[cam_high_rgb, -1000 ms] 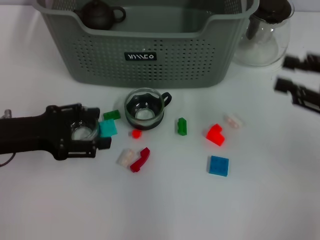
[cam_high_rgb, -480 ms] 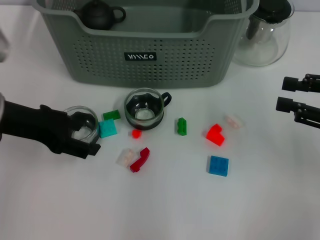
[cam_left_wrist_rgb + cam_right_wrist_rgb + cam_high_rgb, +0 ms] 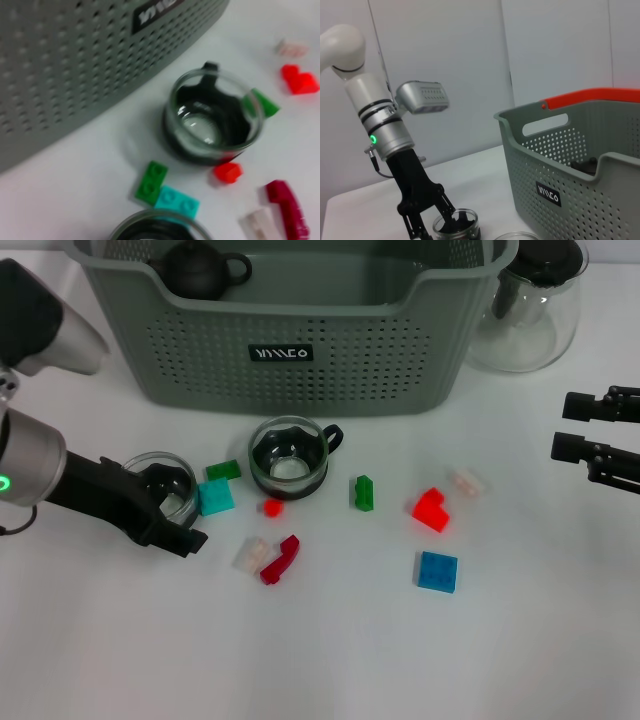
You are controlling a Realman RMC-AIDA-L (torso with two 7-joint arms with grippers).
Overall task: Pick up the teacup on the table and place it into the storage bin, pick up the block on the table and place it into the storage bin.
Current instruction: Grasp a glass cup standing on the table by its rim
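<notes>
Reaching for one teacup (image 3: 165,492) on the table (image 3: 330,650), the left gripper (image 3: 168,512) is still open around it; second teacup (image 3: 289,457) sitting beside bin (image 3: 290,330); right gripper (image 3: 565,427) idling open; nine blocks scattered.

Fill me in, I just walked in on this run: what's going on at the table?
The left gripper is down at a glass teacup on the white table, its fingers around the cup, which is not yet lifted. A second glass teacup with a black handle sits in front of the grey-green storage bin, with small coloured blocks scattered around, including a teal block beside the first cup. A dark teapot is already in the bin. The right gripper waits at the table's right edge.
</notes>
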